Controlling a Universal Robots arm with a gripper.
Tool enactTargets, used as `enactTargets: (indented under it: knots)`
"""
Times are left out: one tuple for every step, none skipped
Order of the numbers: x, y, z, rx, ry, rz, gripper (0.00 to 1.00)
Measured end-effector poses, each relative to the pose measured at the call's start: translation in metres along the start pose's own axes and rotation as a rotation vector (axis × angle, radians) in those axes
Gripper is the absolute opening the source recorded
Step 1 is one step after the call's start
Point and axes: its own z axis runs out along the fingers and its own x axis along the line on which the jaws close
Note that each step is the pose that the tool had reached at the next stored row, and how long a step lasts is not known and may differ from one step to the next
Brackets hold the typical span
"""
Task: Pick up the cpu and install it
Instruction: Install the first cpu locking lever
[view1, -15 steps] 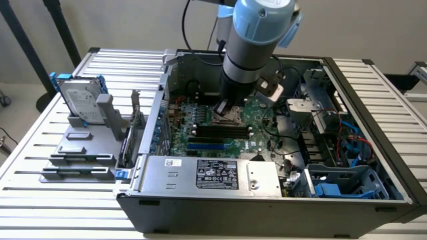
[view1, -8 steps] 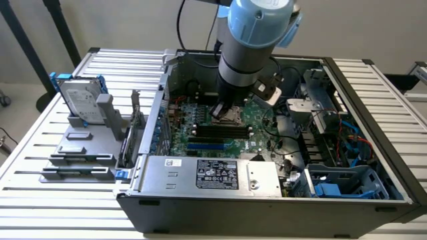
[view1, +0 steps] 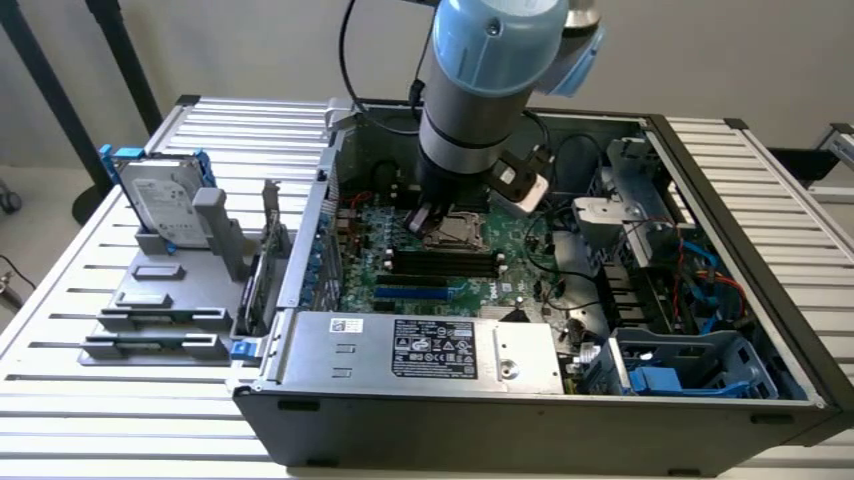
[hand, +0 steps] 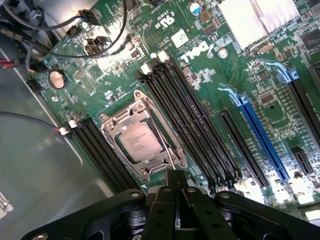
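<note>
In wrist view cpu (hand: 136, 141) sits in socket (hand: 142, 137), claw (hand: 174, 181) w/ tips together above.

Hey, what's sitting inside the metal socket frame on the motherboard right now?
The cpu lies flat inside the socket frame, its silver-grey printed top showing. The socket contacts beneath it are covered. The gripper hangs just beside the frame.

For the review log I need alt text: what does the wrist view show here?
A cpu with a silver-grey top sits in its metal socket frame on a green motherboard, with the black pincer close above the frame's edge. Black memory slots run beside the socket, and a blue slot lies farther off.
</note>
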Motion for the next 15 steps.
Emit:
enactTargets:
  knots:
    - [-0.001, -0.0005, -0.0001, 0.0016, -0.0001, 0.001, 0.11]
    - [-0.001, -0.0011, 0.0001, 0.0023, 0.0001, 0.001, 0.11]
    - [-0.002, -0.0015, 0.0006, 0.0023, 0.0001, 0.001, 0.11]
    - [-0.002, -0.0015, 0.0013, 0.0023, 0.0000, 0.001, 0.11]
    - [-0.003, -0.0013, 0.0022, 0.0024, -0.0002, 0.001, 0.11]
    - [-0.003, -0.0010, 0.0037, 0.0023, -0.0001, 0.001, 0.11]
    - [-0.004, -0.0007, 0.0055, 0.0023, 0.0000, 0.001, 0.11]
    - [-0.004, -0.0004, 0.0071, 0.0023, -0.0001, 0.001, 0.11]
    - [-0.005, -0.0003, 0.0088, 0.0023, -0.0001, 0.001, 0.11]
    - [-0.005, -0.0003, 0.0102, 0.0023, -0.0001, 0.001, 0.11]
    - [-0.006, -0.0006, 0.0116, 0.0023, -0.0001, 0.001, 0.11]
    - [-0.007, -0.0010, 0.0127, 0.0023, -0.0001, 0.001, 0.11]
    - [-0.007, -0.0017, 0.0140, 0.0024, 0.0000, 0.001, 0.11]
    - [-0.008, -0.0025, 0.0151, 0.0023, 0.0000, 0.001, 0.11]
    - [-0.008, -0.0034, 0.0163, 0.0023, -0.0002, 0.001, 0.11]
